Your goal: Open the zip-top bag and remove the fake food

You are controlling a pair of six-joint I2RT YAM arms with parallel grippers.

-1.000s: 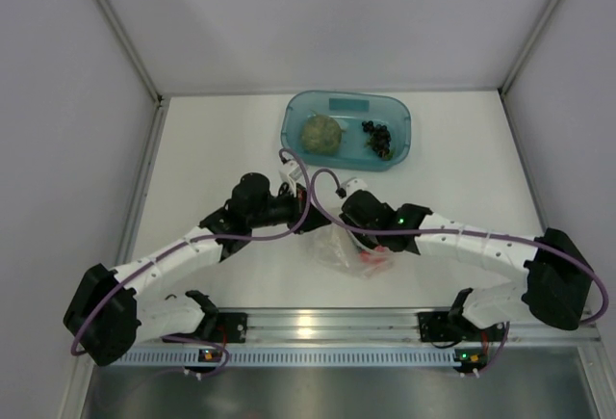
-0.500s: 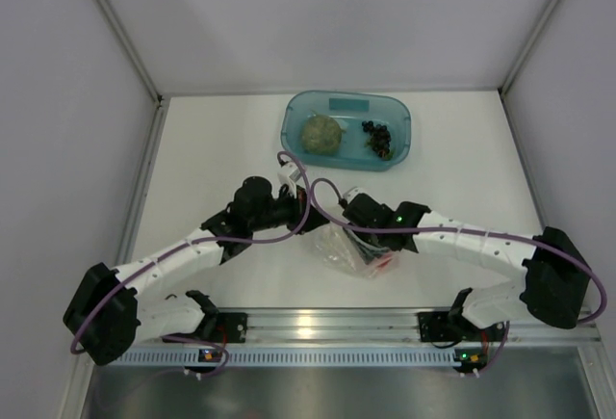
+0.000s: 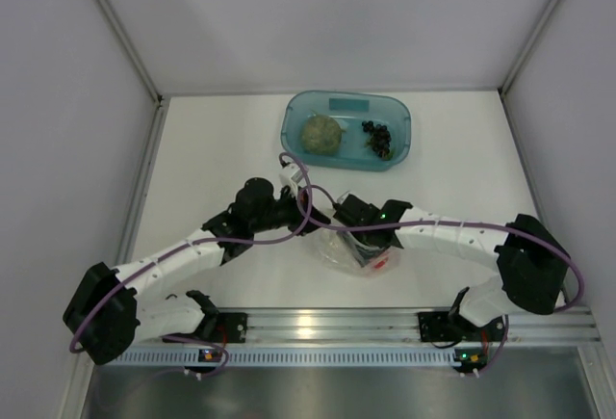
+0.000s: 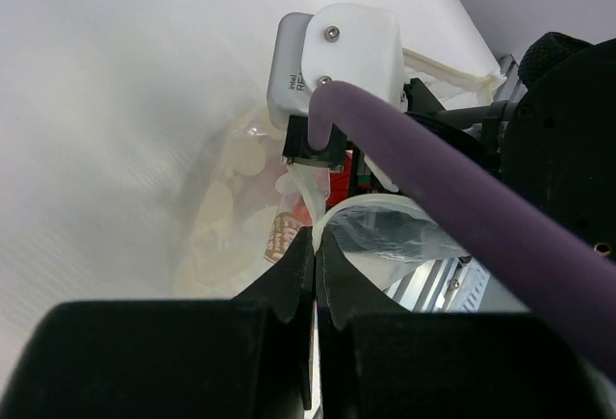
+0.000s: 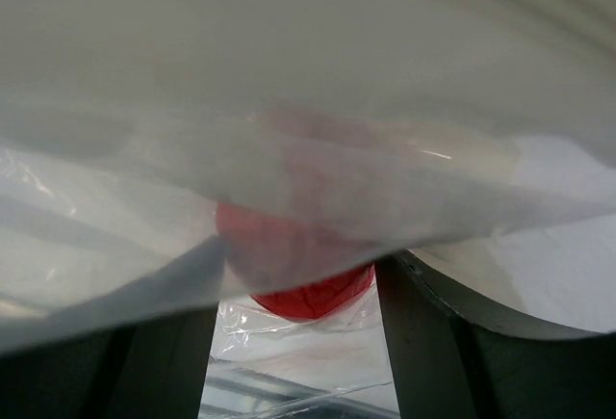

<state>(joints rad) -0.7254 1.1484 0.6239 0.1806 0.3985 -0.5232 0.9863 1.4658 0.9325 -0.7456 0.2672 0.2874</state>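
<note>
The clear zip-top bag [image 3: 339,248] lies on the white table between the two grippers. My left gripper [image 3: 314,219] is shut on the bag's edge [image 4: 315,231] and holds the mouth up. My right gripper [image 3: 370,238] is open and reaches inside the bag. Bag film [image 5: 289,149] drapes over its view. The red round fruit [image 5: 310,289] sits between and just ahead of its fingers [image 5: 433,342], inside the bag; red also shows in the top view [image 3: 382,264]. The olive-green leafy ball [image 3: 322,134] and the dark grape bunch [image 3: 377,138] lie in the teal tray [image 3: 399,111].
The teal tray stands at the back centre of the table. The right wrist's white camera housing [image 4: 337,63] and a purple cable [image 4: 452,207] crowd close in front of my left gripper. An aluminium rail [image 3: 318,323] runs along the near edge. White walls enclose three sides.
My right gripper has pushed left and deeper into the bag, and its arm has swung left. My left gripper has stayed shut on the bag's edge, barely moving.
</note>
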